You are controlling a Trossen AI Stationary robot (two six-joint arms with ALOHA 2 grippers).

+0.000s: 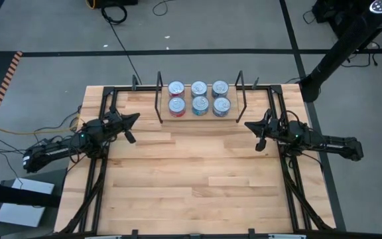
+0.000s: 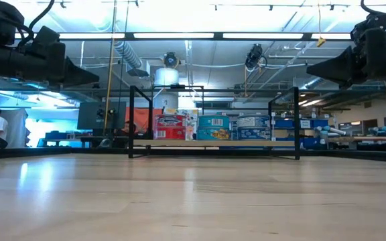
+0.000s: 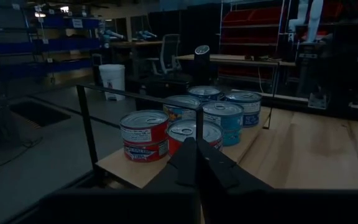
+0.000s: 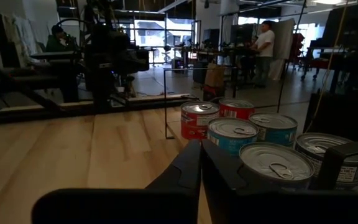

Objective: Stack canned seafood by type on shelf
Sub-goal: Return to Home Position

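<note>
Six stacks of canned seafood, each two tins high, stand on the shelf [image 1: 188, 118] at the table's far edge, between its two black wire end frames. From above they form three pairs: red-labelled [image 1: 176, 105] on the left, teal [image 1: 199, 104] in the middle, blue [image 1: 221, 105] on the right. My left gripper [image 1: 136, 117] hangs shut and level to the left of the shelf, pointing at it [image 3: 196, 155]. To the right of the shelf my right gripper [image 1: 247, 124] hangs likewise, shut and level [image 4: 201, 155]. Neither touches a tin.
Bare wooden tabletop [image 1: 197, 179] spreads from the shelf to the near edge. Black frame rails [image 1: 98, 179] run along the table's left and right sides. Cables [image 1: 121, 40] lie on the floor beyond the table. A person [image 4: 266, 43] stands far off in the room.
</note>
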